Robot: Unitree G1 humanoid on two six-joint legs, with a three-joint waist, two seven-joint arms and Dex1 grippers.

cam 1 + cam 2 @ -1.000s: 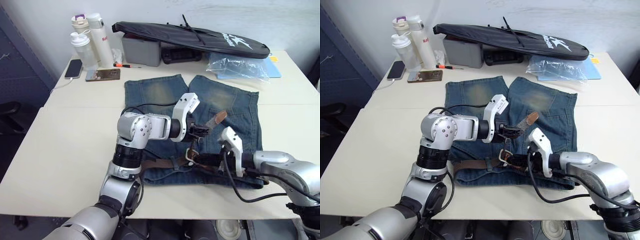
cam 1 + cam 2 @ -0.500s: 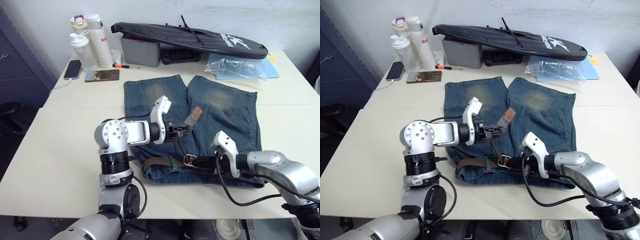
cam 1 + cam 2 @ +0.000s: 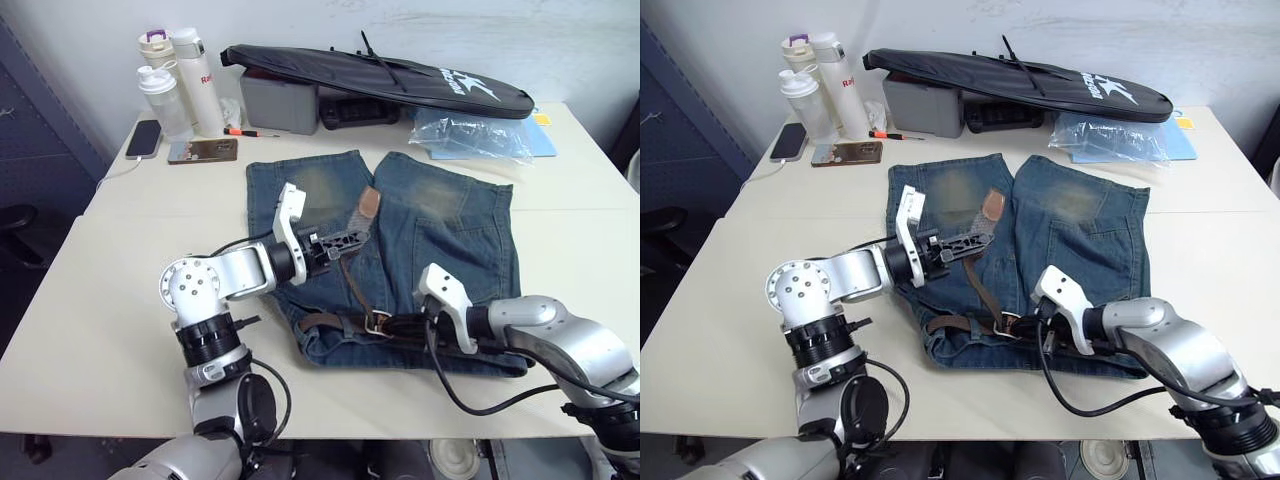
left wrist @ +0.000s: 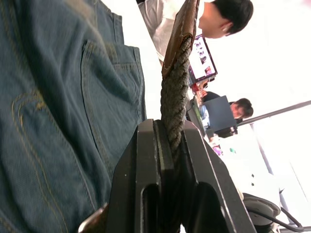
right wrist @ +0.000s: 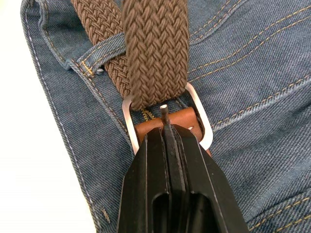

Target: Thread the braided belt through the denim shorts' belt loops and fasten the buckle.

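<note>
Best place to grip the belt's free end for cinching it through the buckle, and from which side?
Grip the braided belt on the woven part just below its tan tip, pads on the two flat faces, coming from the robot's left. The left gripper holds it that way. The strap is thin and flat, and it runs up from the buckle, which the right gripper pins by its metal prong.

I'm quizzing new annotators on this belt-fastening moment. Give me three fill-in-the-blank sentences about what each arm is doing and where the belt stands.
1. The left gripper is shut on the braided belt just below its tan leather ____.
2. The right gripper is shut on the metal prong of the silver ____.
3. The belt's free end has already passed through the buckle's metal ____, over the denim shorts.

Missing words: tip; buckle; frame
</note>
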